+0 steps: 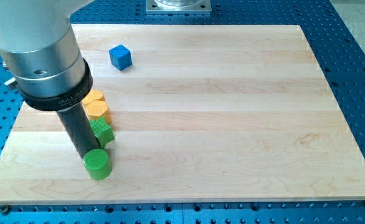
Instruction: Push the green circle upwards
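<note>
views: one, camera view | position: high, off the desk's [232, 124] near long edge | facing: down and across toward the far edge | range: close enough that the desk fills nearly the whole frame, arm body [36, 50] cropped at the view's top left | shared area: none

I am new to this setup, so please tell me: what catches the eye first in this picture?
The big grey arm fills the view's top left, and my tip sits against the green circle near the board's bottom left. Just above are a green block and an orange block; a blue cube stands alone higher up.
</note>
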Tool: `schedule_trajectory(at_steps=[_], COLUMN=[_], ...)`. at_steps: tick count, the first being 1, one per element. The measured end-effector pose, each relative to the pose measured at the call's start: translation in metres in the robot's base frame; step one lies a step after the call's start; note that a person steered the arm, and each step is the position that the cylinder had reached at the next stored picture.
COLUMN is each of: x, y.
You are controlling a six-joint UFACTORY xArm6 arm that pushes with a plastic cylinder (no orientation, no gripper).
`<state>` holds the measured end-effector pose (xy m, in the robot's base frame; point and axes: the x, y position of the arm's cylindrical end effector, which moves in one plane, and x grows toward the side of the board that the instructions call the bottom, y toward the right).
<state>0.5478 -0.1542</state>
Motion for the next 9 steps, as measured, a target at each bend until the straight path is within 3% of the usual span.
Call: schedule_trajectory(at_steps=[1,2,5,9], x=[0.03,0.071,0.057,0.043], y=[-0.03,-0.021,0.034,0.031])
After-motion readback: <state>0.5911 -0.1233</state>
